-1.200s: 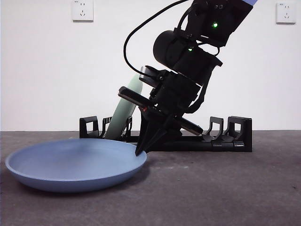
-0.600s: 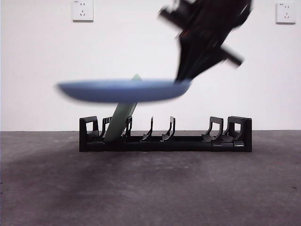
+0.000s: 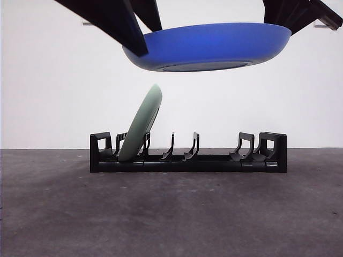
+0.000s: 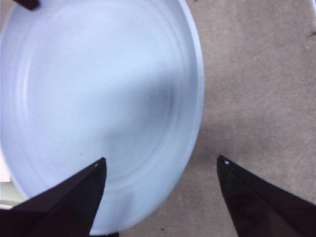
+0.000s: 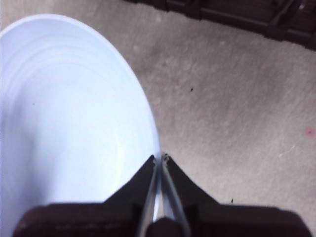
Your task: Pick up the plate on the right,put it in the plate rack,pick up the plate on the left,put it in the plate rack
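Left claw (image 4: 160, 165) jaws spread wide, straddling blue plate (image 3: 206, 47) rim, not gripping. Green plate (image 3: 140, 124) already leans in plate rack (image 3: 187, 158) left slot. Right claw (image 5: 162, 159) pinched on blue plate's edge, holding it flat, face up, high above rack. Step: second plate handover/placing. Next: tip it on edge, lower between free prongs

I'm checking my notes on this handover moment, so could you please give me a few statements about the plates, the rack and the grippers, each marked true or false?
1. The blue plate is held in the air above the plate rack. True.
2. The right gripper is shut on the blue plate's rim. True.
3. The left gripper is clamped on the plate. False: its jaws are open, astride the rim.
4. The rack holds no plate. False: a green plate leans in it.
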Controlling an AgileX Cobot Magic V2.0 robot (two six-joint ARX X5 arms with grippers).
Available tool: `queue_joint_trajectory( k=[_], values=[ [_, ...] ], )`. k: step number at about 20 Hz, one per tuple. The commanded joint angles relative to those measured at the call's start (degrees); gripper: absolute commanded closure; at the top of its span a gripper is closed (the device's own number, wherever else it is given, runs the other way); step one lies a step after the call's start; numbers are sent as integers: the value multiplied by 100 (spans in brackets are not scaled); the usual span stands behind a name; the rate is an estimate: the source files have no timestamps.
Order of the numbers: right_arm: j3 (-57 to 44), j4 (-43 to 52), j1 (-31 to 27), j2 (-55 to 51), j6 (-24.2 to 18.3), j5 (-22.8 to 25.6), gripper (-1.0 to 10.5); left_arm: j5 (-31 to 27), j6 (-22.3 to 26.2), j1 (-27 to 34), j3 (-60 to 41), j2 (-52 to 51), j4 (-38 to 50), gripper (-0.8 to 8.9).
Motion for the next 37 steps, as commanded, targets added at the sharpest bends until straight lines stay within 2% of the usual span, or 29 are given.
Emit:
queue_joint_trajectory(
  k=[1, 2, 4, 12, 18, 19, 22, 25, 28, 30, 34, 37],
  values=[
    [28, 31, 13, -7, -81, -63, 962, -9, 76, -20, 9, 72, 44, 595],
    [28, 37, 13, -7, -79, -66, 962, 20, 74, -20, 9, 72, 39, 697],
    [28, 31, 13, -7, -79, -68, 962, 146, 52, -20, 9, 72, 35, 791],
    [28, 37, 13, -7, -85, -114, 959, 199, -13, -20, 9, 72, -26, 822],
    [28, 57, 15, -9, -136, -197, 936, 490, -15, -20, 9, 72, -114, 822],
    [31, 74, 13, -11, -170, -286, 915, 509, -15, -20, 9, 72, -114, 822],
    [48, 177, 13, -144, -170, -323, 626, 793, -162, -20, 9, 72, -114, 822],
    [232, 179, -13, -457, -173, -236, 601, 1115, -232, -20, 9, 79, -90, 822],
    [553, 243, -94, -1058, -184, 164, 601, 1738, -688, 37, 9, 85, 291, 822],
    [675, 343, -94, -1604, -166, 435, 603, 2236, -1270, 210, 9, 85, 975, 822],
    [702, 227, -94, -2603, -160, 614, 604, 3167, -2977, 831, 9, 131, 2999, 822],
    [702, -96, -94, -3077, -164, 715, 604, 3517, -4271, 1368, 9, 313, 4419, 822]
  ],
)
